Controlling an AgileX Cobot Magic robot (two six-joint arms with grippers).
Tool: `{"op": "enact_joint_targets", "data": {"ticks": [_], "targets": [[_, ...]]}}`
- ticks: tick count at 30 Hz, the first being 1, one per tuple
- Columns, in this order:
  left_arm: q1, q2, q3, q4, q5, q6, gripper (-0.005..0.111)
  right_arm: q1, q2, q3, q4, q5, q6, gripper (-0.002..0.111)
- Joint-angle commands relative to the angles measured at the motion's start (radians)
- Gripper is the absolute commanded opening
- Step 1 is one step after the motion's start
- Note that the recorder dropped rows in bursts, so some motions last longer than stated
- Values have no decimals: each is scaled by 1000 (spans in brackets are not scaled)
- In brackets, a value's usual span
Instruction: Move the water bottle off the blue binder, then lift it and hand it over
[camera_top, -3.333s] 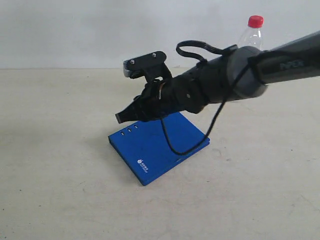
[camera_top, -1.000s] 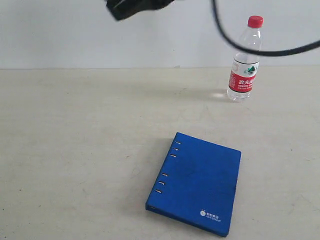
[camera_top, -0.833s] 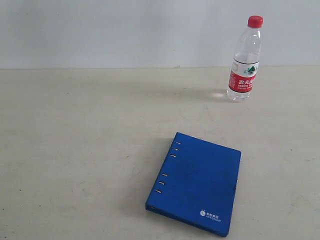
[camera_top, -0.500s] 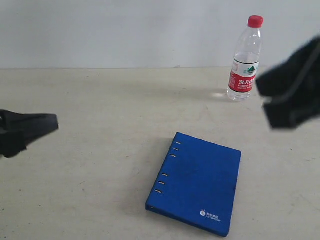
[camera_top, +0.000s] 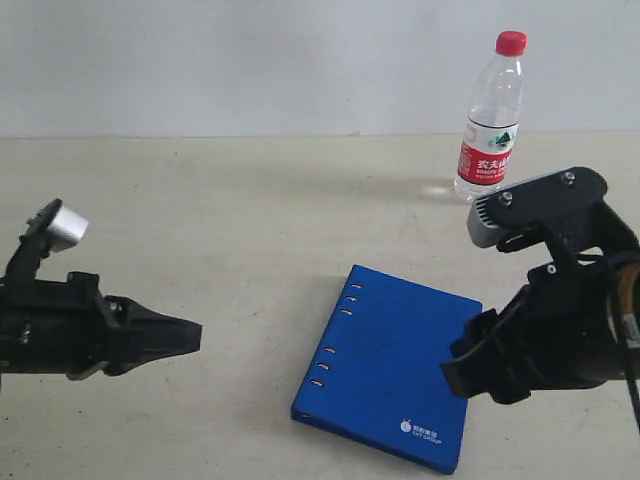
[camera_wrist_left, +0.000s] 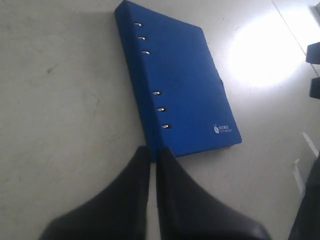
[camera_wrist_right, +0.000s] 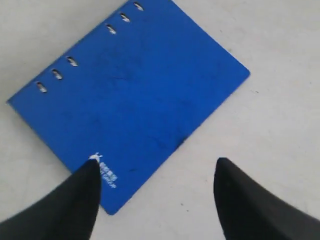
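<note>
The water bottle, clear with a red cap and a red-and-white label, stands upright on the table at the back right, well apart from the blue binder. The binder lies flat near the front, rivets along its left side, with nothing on it. My left gripper is to the binder's left and points at it, its fingers pressed almost together and empty. My right gripper hangs over the binder's right edge, open, with one finger above the white logo. The binder shows in both wrist views; the bottle shows in neither.
The beige table runs back to a pale wall. A bright glare patch lies on the table beyond the binder in the left wrist view.
Both arms have swung in from the sides towards the binder; 0.8 s ago neither was in view. Bottle and binder have stayed put over the last second.
</note>
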Motion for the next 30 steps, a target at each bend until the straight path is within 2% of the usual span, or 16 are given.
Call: {"op": "enact_joint_targets", "data": {"ticks": [1, 4, 7, 9, 11, 14, 17, 19, 21, 24, 30], "targets": [[-70, 117, -79, -11, 48, 14, 4, -5, 103, 4, -307, -5, 379, 48], [-146, 226, -155, -11, 48, 34, 4, -72, 182, 4, -348, -7, 445, 42], [-160, 285, -215, -11, 44, 59, 4, -124, 208, 4, -345, -15, 426, 42], [-157, 350, -283, -11, 5, 59, 4, -187, 233, 4, -322, -88, 395, 42], [-157, 387, -318, -11, -26, 59, 4, -230, 266, 4, -237, -157, 282, 42], [-157, 441, -359, -11, 10, 59, 4, -282, 373, -12, 62, -210, -46, 42], [-157, 464, -379, -11, 62, 59, 6, -282, 458, -70, 250, -154, -269, 42], [-157, 470, -383, -11, 90, 59, 13, -282, 502, -106, 371, -119, -424, 47], [-157, 470, -383, -11, 96, 59, 31, -282, 532, -153, 476, -60, -540, 58], [-157, 480, -383, -11, 96, 59, 54, -280, 528, -174, 558, -57, -621, 53], [-157, 480, -383, -11, 32, 59, 57, -280, 528, -174, 878, 0, -892, 34]]}}
